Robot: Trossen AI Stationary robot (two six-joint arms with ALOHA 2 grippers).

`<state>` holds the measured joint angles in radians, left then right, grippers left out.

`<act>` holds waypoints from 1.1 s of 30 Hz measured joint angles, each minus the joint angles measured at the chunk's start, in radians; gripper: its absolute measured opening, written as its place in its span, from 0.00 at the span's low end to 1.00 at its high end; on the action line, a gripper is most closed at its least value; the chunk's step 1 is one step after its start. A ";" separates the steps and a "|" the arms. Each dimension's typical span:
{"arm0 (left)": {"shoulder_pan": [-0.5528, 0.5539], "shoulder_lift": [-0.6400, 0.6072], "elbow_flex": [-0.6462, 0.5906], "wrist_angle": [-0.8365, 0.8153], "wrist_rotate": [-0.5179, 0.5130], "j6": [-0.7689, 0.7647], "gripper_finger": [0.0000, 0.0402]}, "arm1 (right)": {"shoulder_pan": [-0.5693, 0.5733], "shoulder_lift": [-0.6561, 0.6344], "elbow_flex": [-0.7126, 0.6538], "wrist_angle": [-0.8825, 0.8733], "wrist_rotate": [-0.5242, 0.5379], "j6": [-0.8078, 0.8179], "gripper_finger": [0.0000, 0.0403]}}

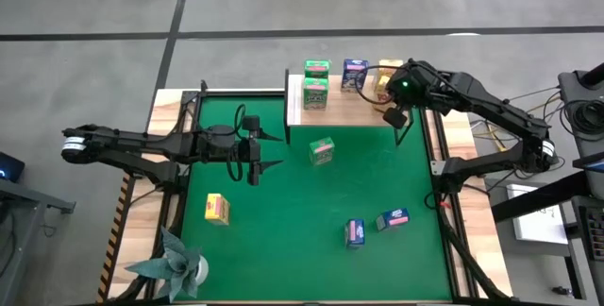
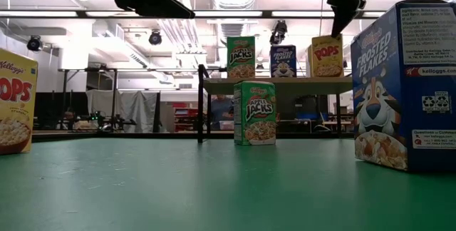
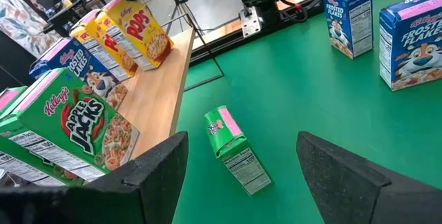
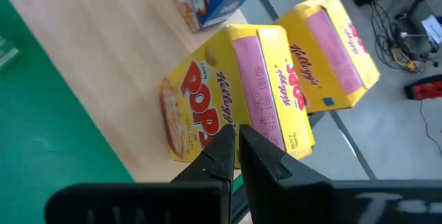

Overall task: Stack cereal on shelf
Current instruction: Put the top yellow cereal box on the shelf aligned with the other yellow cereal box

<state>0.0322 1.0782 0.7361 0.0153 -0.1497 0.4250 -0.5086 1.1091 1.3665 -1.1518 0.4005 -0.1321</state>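
The shelf (image 1: 359, 106) stands at the far edge of the green mat and carries two green cereal boxes (image 1: 315, 83), a blue one (image 1: 355, 75) and two yellow ones (image 4: 228, 92) (image 4: 331, 51). My right gripper (image 4: 238, 133) is shut and slants down over the nearer yellow box; the low view shows its tip (image 2: 335, 33) at that box's top. My left gripper (image 1: 280, 151) hangs open above the mat, pointing at an upright green box (image 3: 228, 137). Also on the mat are a yellow box (image 1: 217, 209) and two blue boxes (image 1: 355, 233) (image 1: 393, 219). My right gripper's shut fingertips (image 4: 224, 144) stand right at the pink top face (image 4: 259, 79) of the nearer yellow box, slanting down from above. I cannot tell whether they touch it. The box stands upright on the shelf.
A folded teal paper plant (image 1: 175, 263) sits at the mat's near left corner. Black rails (image 1: 439, 169) frame the mat's sides. Open mat lies between the loose boxes, and bare shelf board lies in front of the boxes on it.
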 joint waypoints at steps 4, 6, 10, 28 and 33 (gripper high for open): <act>0.000 0.000 0.000 -0.001 0.000 -0.001 0.63 | 0.000 0.000 -0.005 0.000 0.002 0.009 0.03; 0.000 0.000 0.000 -0.004 0.000 -0.004 0.63 | 0.000 0.000 -0.012 0.001 -0.009 0.017 0.03; 0.000 0.000 0.000 -0.011 0.000 -0.008 0.63 | 0.000 0.000 -0.039 -0.003 -0.038 0.041 0.03; 0.000 0.000 0.000 -0.017 0.000 -0.021 0.63 | 0.000 0.000 -0.147 0.034 0.033 0.054 0.03; 0.000 0.000 0.000 -0.017 0.000 -0.024 0.63 | 0.001 0.000 -0.186 0.072 0.003 0.065 0.03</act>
<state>0.0322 1.0782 0.7361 -0.0017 -0.1497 0.4015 -0.5079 1.1091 1.1806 -1.0799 0.4034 -0.0667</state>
